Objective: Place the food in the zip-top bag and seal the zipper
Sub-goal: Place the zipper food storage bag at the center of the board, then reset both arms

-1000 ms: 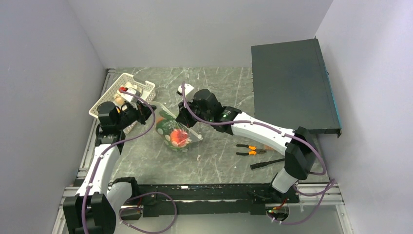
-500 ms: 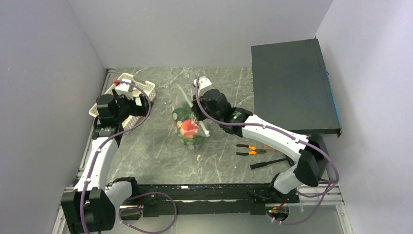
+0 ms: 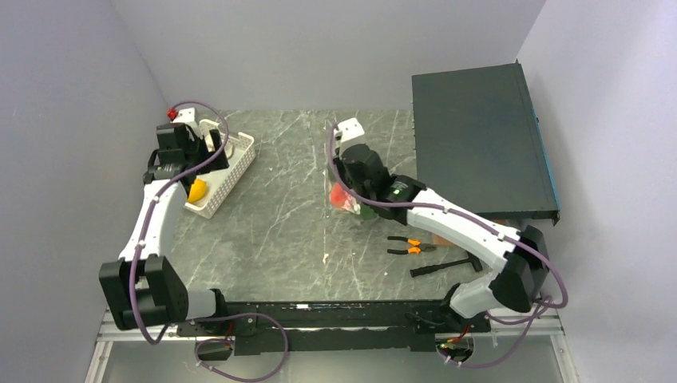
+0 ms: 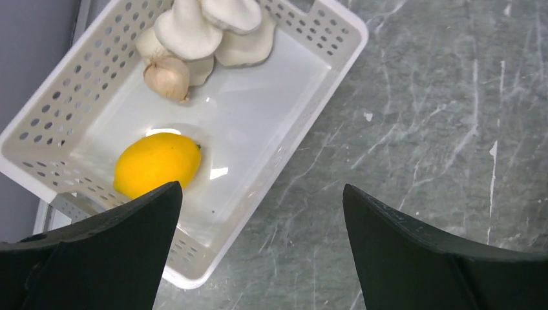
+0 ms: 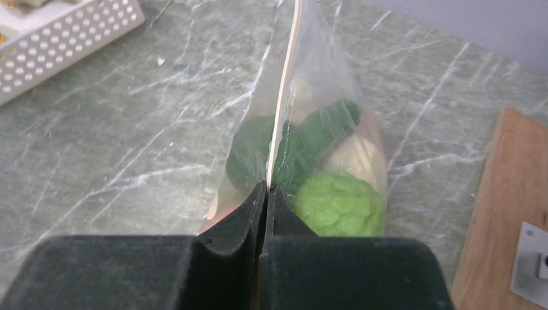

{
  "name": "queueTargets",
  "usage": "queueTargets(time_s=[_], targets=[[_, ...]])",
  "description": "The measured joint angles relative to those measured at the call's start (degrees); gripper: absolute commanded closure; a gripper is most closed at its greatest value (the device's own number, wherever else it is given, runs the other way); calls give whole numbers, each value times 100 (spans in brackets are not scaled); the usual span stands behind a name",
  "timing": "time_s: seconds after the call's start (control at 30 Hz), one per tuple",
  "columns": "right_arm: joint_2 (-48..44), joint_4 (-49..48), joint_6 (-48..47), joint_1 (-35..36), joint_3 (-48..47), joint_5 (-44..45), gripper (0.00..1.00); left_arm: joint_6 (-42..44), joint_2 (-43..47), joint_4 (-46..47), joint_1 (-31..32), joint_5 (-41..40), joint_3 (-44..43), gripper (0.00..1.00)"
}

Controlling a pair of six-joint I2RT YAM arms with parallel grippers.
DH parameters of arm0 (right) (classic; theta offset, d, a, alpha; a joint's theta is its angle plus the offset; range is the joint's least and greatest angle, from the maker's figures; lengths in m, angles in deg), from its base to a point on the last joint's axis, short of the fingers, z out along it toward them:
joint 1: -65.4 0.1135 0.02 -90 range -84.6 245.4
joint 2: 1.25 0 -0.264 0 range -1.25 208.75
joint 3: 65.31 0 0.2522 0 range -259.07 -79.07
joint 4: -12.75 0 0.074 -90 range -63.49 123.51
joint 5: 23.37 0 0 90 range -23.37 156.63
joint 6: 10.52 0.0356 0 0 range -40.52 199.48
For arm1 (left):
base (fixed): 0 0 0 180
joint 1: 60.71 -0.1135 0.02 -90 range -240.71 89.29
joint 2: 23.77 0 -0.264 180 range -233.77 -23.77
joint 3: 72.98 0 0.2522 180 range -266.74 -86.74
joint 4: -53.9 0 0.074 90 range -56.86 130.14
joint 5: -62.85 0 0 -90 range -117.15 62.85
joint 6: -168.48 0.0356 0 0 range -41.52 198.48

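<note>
As seen from above, beneath both pincers: grey veined counter (image 3: 271,231). Well to the right of the right pincer (image 5: 266,187): flat black metal case (image 3: 479,136), largest thing on the counter. Closer on that same side: edge of a wooden board (image 5: 497,206). Directly under the left pincer (image 4: 262,194): white slotted basket (image 4: 352,39), set at the counter's far left corner. Left pincer gaping wide, gripping nothing, hovering over the basket's near right rim. Hanging ahead of the right pincer: clear zip-top bag (image 5: 316,97); cannot tell whether its bottom touches the counter. Right pincer closed tight, pinching the zipper (image 5: 287,84) at the bag's mouth, with the strip running straight away from the fingertips. Inside the bag, just beyond the right pincer: ruffled light green lettuce (image 5: 336,203), dark green vegetable (image 5: 304,142) behind it, a pale piece (image 5: 352,155) alongside, something red (image 3: 341,195) lower down. Inside the basket, just by the left pincer's left finger: yellow lemon (image 4: 156,165). Farther ahead, at the basket's far end: pale mushrooms (image 4: 207,32) in a cluster. Back toward the arm bases, behind the right pincer: orange-handled pliers (image 3: 411,246) and a black-handled tool (image 3: 439,266), just beside each other.
</note>
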Motion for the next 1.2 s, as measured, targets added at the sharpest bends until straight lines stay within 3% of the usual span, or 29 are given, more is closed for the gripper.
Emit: queueTargets(time_s=[0.17,0.2,0.37,0.47,0.6,0.77,0.9,1.03,1.2], targets=[[815,-22,166,404,-7,-214,100,-116,-474,-538,-101,-66,-393,0],[1071,-33,197,573,-20,-321,95,-122,-470,-614,-116,-66,-369,0],[1674,68,365,1209,-57,-992,47,-122,-203,-654,-136,-68,-190,0],[1591,122,407,1305,-57,-1421,34,-107,-4,-684,-140,-94,-168,0],[966,275,319,1233,-52,-1683,31,-96,358,-575,-177,-33,-9,0],[-258,533,352,1198,-96,-1403,22,-61,984,-295,-236,551,382,0],[-1158,732,369,1204,-105,-815,2,-68,1665,-55,-236,1086,651,0],[-2186,855,278,1202,-50,-184,0,-291,2507,160,-236,1550,861,0],[-3705,616,26,1198,28,645,0,-1292,3213,909,-234,2844,881,0]])
